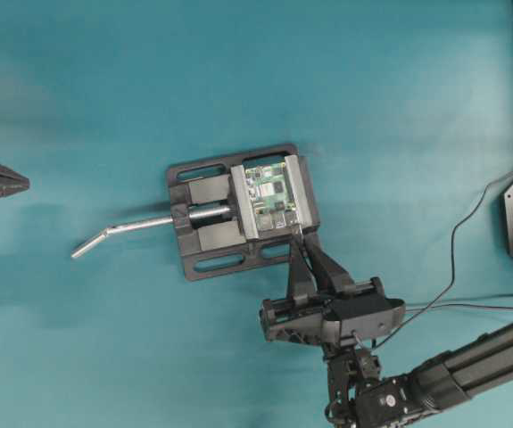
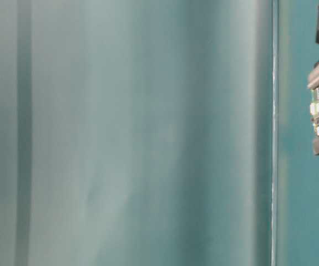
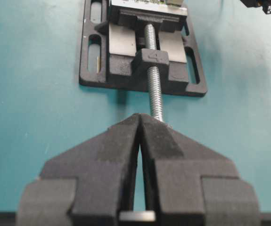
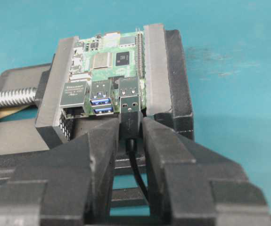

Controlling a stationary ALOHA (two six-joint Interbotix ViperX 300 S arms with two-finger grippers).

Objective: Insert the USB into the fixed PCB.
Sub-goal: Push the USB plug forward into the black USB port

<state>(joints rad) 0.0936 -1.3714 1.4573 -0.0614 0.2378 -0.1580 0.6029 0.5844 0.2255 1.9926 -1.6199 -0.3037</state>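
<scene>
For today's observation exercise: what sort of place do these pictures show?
Probably a robotics lab bench set up for electronics assembly: a teal table, a black vise clamping a green PCB, and a robot's right claw holding a USB.

A flat table covered in plain teal cloth [image 1: 104,107] carried the whole setup. A black cast-metal vise with grey jaws [image 1: 204,241] sat directly on the cloth near its middle, base plate flat against the surface. The vise's bent silver handle [image 1: 122,230] reached out to its left, its tip low over the cloth. A thin black cable [image 1: 457,234] trailed to the vise's right.
</scene>
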